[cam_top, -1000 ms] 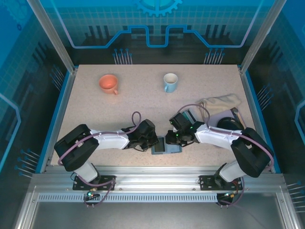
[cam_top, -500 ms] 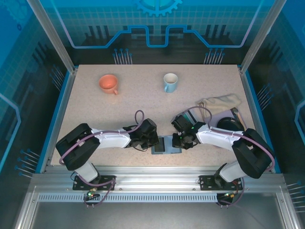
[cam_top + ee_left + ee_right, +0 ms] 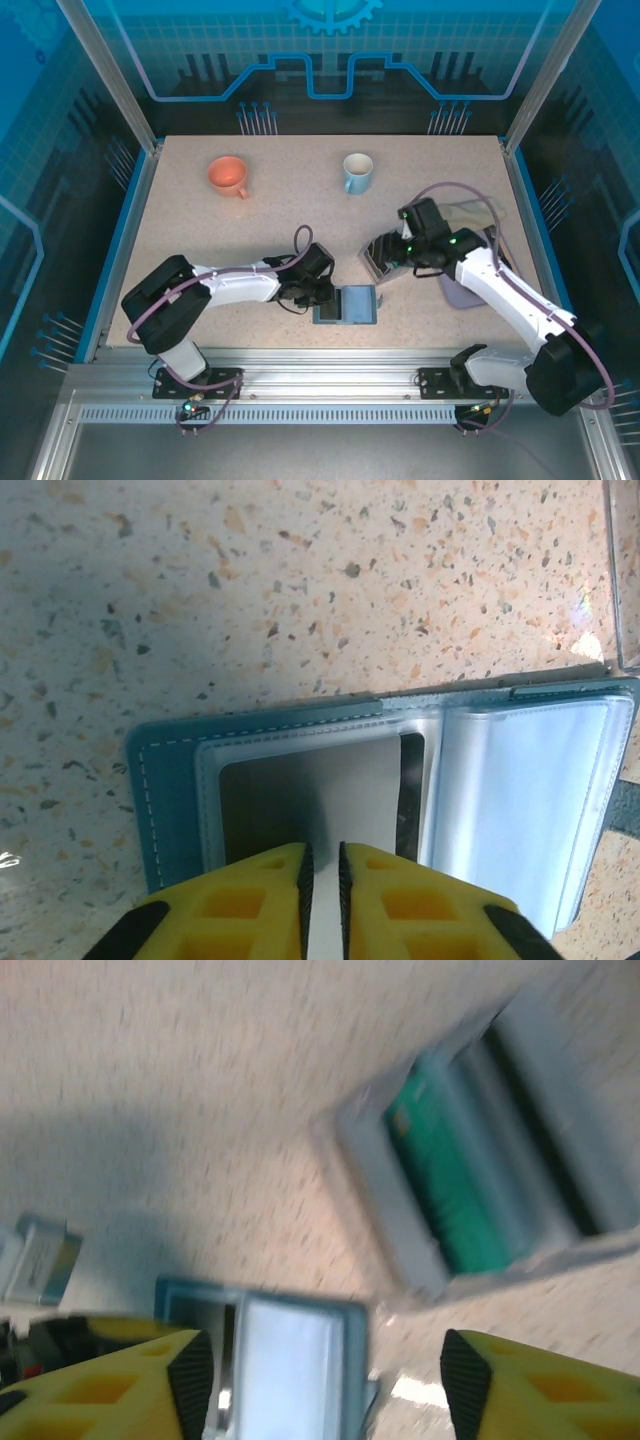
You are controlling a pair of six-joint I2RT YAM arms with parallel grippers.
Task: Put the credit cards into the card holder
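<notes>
One card holder (image 3: 347,303), left gripper (image 3: 322,865) just over it; right gripper (image 3: 325,1380) spread apart.

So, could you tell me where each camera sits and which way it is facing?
Top external: above and behind the arms, looking down on the table; both arms show, bases at the bottom edge.
Left wrist: on the left arm, looking down close at the open card holder; the left gripper's yellow fingers, nearly together, at the bottom.
Right wrist: on the right arm, blurred, looking down at the grey rack holding a green credit card; the right gripper's fingers spread wide.
Shared: all three show the card holder.
</notes>
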